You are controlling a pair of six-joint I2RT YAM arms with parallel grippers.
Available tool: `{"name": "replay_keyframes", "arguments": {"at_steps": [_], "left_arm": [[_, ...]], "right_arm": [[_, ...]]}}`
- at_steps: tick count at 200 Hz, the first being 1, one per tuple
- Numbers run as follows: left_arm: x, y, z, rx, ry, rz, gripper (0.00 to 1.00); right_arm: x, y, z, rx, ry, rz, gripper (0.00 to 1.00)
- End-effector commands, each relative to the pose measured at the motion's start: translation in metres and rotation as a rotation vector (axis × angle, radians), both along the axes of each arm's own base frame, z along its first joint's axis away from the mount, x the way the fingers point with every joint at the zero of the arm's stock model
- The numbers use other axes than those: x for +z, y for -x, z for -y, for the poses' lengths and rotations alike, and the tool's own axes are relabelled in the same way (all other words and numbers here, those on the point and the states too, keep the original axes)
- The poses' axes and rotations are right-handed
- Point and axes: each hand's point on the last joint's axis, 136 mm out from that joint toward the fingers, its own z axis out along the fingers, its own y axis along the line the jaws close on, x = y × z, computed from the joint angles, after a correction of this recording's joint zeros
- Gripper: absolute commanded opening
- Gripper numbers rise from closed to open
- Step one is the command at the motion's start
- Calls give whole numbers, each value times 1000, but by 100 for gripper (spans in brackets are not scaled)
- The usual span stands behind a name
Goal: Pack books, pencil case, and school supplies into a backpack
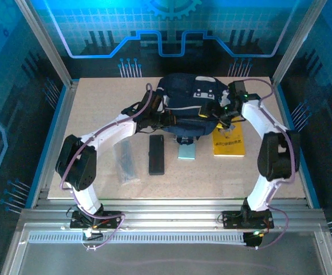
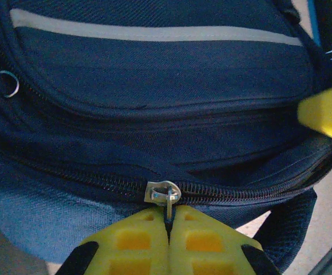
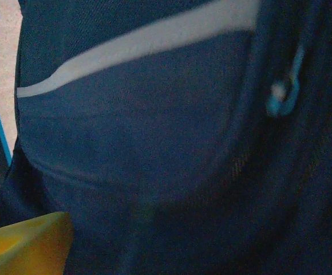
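Left wrist view: the left gripper point(image 2: 169, 224) has its 2 yellow ribbed plastic fingers clenched on the thin metal tab hanging from the silver zipper slider point(image 2: 163, 192). The slider sits on the dark toothed zip track of the large navy-blue woven-fabric backpack point(image 2: 154, 86).

That tab is small, smooth and hard, so it could slide out from between the pads if the pull goes sideways rather than along the track. The fabric is soft and slack, folding in ridges above the zip. A loose fold could catch in the slider and jam it. The whole bag may also drag across the pale matte tabletop point(image 1: 212, 177) instead of opening, unless something braces it.

The right gripper point(image 1: 228, 113) is up against the bag's right side. Its wrist view is blurred and shows 1 yellow finger point(image 3: 23, 246), so I cannot tell whether it is released or clamped on cloth.

From above, the bag lies at the far middle of the table. Just in front of it are:
- the long matte black rectangular pencil case point(image 1: 156, 153)
- the translucent grey ruler-like strip point(image 1: 126, 162), to the left of the case
- the small flat light-blue rectangular pad point(image 1: 186, 150)
- the thin yellow-orange book point(image 1: 229, 140)

The pad and the book lie close to the bag's near edge, possibly touching it. A sliding bag could shove them out of line.
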Motion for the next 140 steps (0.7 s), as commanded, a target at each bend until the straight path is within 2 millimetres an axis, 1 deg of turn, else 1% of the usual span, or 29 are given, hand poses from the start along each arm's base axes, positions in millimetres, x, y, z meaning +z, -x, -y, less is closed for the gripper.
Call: {"name": "replay_keyframes", "arguments": {"at_steps": [1, 16, 33, 48, 60, 73, 85, 97, 103, 105, 109, 121, 128, 140], "left_arm": [[56, -18, 28, 5, 148, 137, 0], [55, -19, 33, 12, 159, 141, 0], [55, -18, 40, 10, 184, 141, 0], [56, -15, 47, 7, 208, 141, 0], [58, -11, 54, -1, 227, 145, 0], [60, -6, 62, -15, 238, 144, 0], [61, 0, 69, -29, 247, 141, 0], [60, 6, 73, -36, 246, 134, 0], [60, 8, 74, -37, 249, 129, 0], [59, 9, 75, -39, 250, 126, 0], [59, 11, 76, -41, 253, 124, 0], [58, 17, 78, -46, 260, 112, 0], [57, 22, 79, -51, 264, 102, 0], [54, 28, 77, -55, 257, 85, 0]], "right_arm": [[25, 28, 30, -77, 59, 20, 89], [37, 45, 38, -100, 46, 26, 90], [52, 63, 37, -125, 15, 51, 90], [61, 75, 26, -148, -60, 66, 91], [60, 84, 13, -173, -134, 54, 92], [53, 91, -1, -202, -192, 36, 92], [46, 93, -16, -229, -246, 23, 92], [34, 95, -34, -251, -293, -5, 92], [33, 93, -43, -259, -312, -6, 92], [25, 96, -45, -264, -308, -24, 92], [18, 96, -49, -272, -306, -34, 92], [3, 91, -56, -308, -302, -48, 92], [-3, 83, -58, -325, -313, -38, 91], [-13, 70, -55, -376, -315, -25, 89]]}}
